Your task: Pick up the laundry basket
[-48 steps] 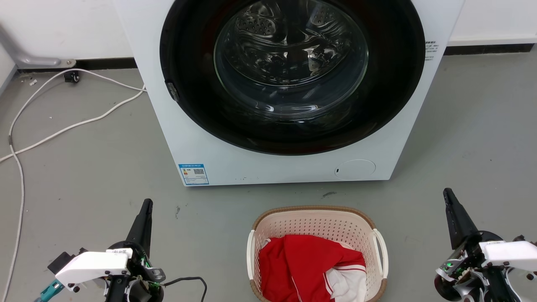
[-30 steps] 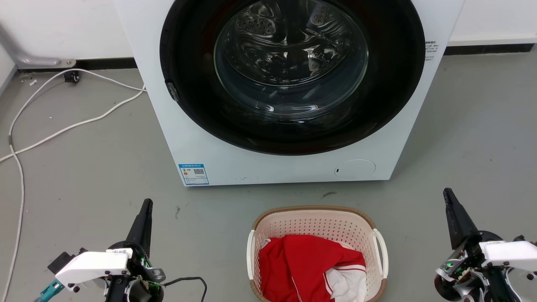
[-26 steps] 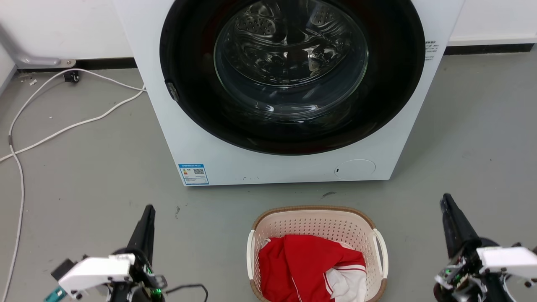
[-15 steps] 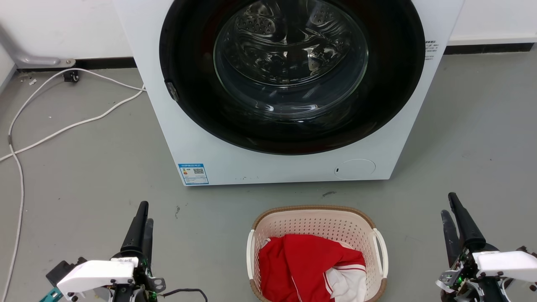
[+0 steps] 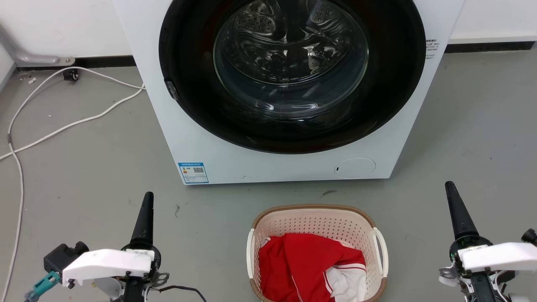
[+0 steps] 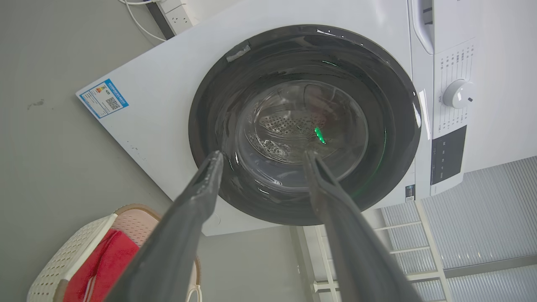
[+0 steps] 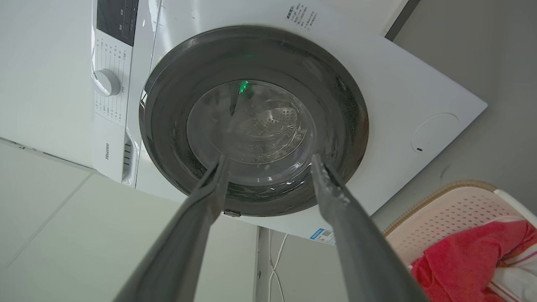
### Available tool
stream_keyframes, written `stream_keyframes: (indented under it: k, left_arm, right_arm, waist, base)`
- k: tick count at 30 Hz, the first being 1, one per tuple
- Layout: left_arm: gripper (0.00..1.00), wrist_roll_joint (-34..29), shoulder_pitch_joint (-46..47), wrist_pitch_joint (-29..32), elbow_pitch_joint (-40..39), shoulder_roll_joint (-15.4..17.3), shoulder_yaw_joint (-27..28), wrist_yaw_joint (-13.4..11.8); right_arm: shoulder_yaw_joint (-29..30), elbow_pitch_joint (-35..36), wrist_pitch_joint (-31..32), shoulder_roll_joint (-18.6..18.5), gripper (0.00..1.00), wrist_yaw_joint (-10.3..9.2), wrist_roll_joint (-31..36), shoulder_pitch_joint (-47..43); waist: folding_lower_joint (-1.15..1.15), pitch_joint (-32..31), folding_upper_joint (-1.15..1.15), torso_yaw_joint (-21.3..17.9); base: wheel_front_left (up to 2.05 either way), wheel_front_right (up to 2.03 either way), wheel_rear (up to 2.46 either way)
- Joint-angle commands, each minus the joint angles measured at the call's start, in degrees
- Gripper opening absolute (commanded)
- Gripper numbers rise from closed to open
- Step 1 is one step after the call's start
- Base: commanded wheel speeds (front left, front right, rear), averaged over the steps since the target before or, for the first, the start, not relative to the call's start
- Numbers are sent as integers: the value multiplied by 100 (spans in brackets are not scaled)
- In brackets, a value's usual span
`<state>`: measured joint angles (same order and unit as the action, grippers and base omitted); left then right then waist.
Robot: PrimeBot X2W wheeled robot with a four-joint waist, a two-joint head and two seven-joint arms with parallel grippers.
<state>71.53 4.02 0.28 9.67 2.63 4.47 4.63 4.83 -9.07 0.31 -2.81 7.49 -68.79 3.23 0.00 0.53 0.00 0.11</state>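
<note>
Cream perforated laundry basket (image 5: 315, 221) holds a red cloth (image 5: 302, 260). My left gripper (image 5: 147, 200) and right gripper (image 5: 452, 191) flank it, both well apart from it, jaws wide.

Cream perforated plastic laundry basket (image 5: 317, 222), brown woven-look rim, lower centre: matt. Red and white cloth (image 5: 310, 268) inside: soft, creased. White washer (image 5: 193, 138), upper centre: smooth; dark glass door (image 5: 289, 63) glossy. Grey floor (image 5: 84, 167): matt, scuffed.
</note>
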Motion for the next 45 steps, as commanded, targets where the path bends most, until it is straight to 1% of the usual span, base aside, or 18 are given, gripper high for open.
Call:
stream_keyframes:
  k: [1,8,18,24,25,26,30,40,41,45]
  left_arm:
    - [100,-294,40,-70,-164,20,-48,-70]
    - [100,-1186,5,-227,-290,22,-223,-263]
    - [100,-2193,-52,-430,-374,24,-417,-443]
    - [100,-2766,-68,-543,-385,24,-496,-494]
    - [100,-2766,-68,-543,-385,24,-496,-494]
    - [100,-2955,-77,-581,-388,25,-524,-507]
    - [100,-3308,-87,-651,-408,33,-587,-520]
    - [100,-3970,-112,-800,-447,55,-737,-556]
    - [100,-4170,-119,-846,-460,60,-793,-565]
    - [100,-4529,-137,-934,-464,68,-878,-572]
  right_arm:
    - [-39,199,-69,-9,100,1,342,12]
    - [-110,429,-227,-9,100,1,1265,-46]
    - [-255,656,-431,-9,100,1,2481,-153]
    - [-303,770,-547,-10,100,1,3008,-198]
    - [-303,770,-547,-10,100,1,3008,-198]
    - [-311,790,-582,-10,100,1,3185,-219]
    - [-335,847,-654,-10,100,1,3523,-243]
    - [-376,980,-804,-10,100,1,4174,-311]
    - [-377,1008,-849,-10,100,1,4365,-345]
    - [-388,1051,-941,-11,100,1,4711,-397]
  waist:
    - [0,2,0,1]
    - [0,10,0,5]
    - [0,9,0,16]
    - [0,11,0,25]
    - [0,11,0,25]
    - [0,12,0,27]
    - [0,16,0,34]
    - [0,15,0,44]
    - [0,18,0,48]
    - [0,24,0,57]
  base:
    - [0,0,0]
    - [0,0,0]
    - [0,0,0]
    - [0,0,0]
    - [0,0,0]
    - [0,0,0]
    - [0,0,0]
    - [0,0,0]
    - [0,0,0]
    - [0,0,0]
